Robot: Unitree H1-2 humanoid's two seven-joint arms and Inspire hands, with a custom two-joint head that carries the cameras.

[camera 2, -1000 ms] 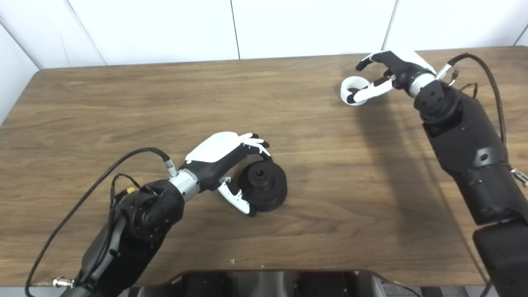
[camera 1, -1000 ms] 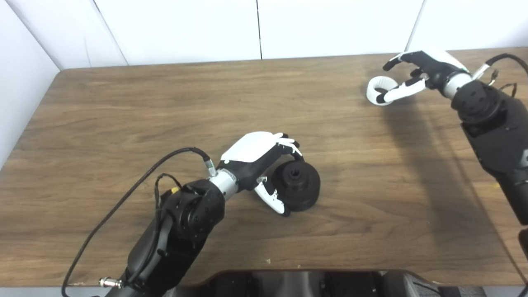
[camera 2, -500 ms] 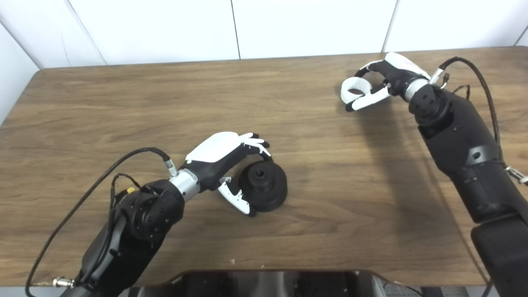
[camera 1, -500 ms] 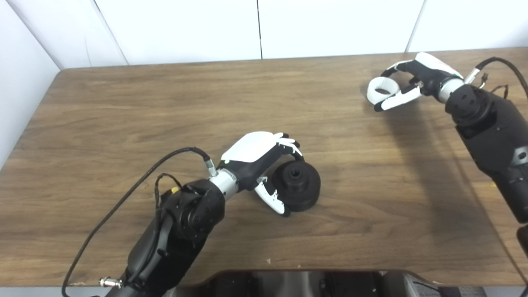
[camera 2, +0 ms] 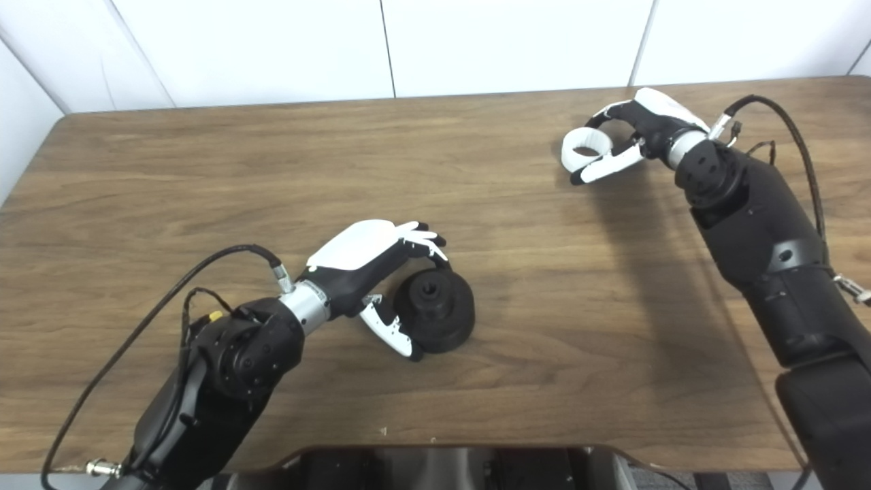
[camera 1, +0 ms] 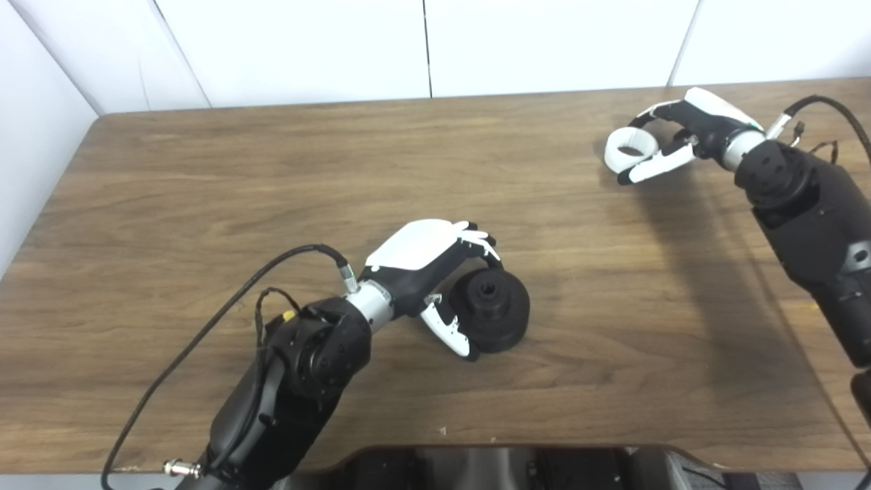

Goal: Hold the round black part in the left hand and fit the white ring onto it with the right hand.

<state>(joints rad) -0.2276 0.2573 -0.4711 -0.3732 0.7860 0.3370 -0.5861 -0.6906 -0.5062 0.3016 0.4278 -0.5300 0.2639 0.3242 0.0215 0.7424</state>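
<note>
ring pinched, black part cradled

over the last second: right hand (camera 1: 687, 129) rolled, fingers (camera 1: 650, 170) now curled around the white ring (camera 1: 629, 146), pinching it near the far right corner of the desk (camera 1: 204, 177); little shift in the last half second. hard to tell whether lifted clear or touching the wood. left hand (camera 1: 429, 272) barely moved near the desk's middle, fingers wrapped over the back of the round black part (camera 1: 491, 307), thumb at its near edge, part resting on the desk. meaning, as a judgement: both grasps about set, carry and fitting not yet begun, ring and part well apart. no brands, labels or writing readable anywhere.
</note>
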